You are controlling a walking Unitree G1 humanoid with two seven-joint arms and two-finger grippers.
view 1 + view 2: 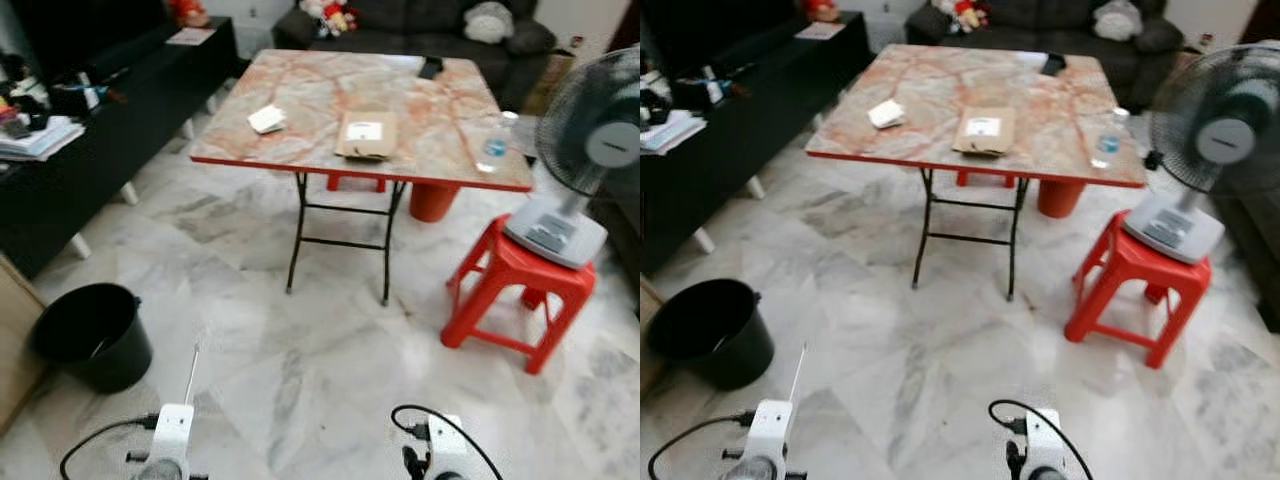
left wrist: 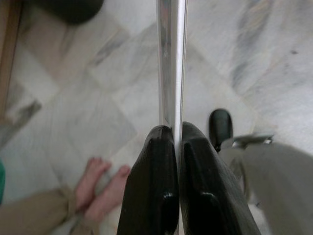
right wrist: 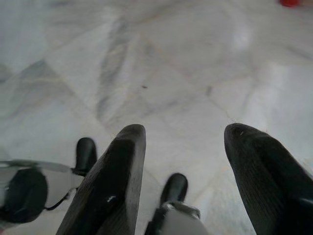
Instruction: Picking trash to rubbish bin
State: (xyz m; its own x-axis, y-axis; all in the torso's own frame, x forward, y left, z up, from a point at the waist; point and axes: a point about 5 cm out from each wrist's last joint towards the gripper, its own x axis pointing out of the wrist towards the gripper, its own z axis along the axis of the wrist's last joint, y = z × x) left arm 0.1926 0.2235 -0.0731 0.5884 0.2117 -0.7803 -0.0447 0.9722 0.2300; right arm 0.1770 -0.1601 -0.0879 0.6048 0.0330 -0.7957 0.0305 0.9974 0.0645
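Note:
On the marble-patterned folding table (image 1: 330,80) lie a crumpled white paper (image 1: 267,119), a flat brown package (image 1: 366,134) and, near the right edge, a clear plastic bottle (image 1: 495,142). A black bucket (image 1: 110,365) stands on the floor at the left, close to my left arm. My left gripper (image 2: 177,129) hangs high over the floor, shut on a thin flat silvery strip (image 2: 170,58) that sticks up from it as a pale sliver (image 1: 192,372). My right gripper (image 3: 188,132) is open over bare floor, holding nothing.
A red stool (image 1: 520,290) carrying a standing fan (image 1: 590,140) is right of the table. A long black cabinet (image 1: 100,150) runs along the left, with a dark sofa (image 1: 420,25) behind. A person's bare feet (image 2: 100,188) stand beside me, on my left. Marble floor (image 1: 330,360) lies open ahead.

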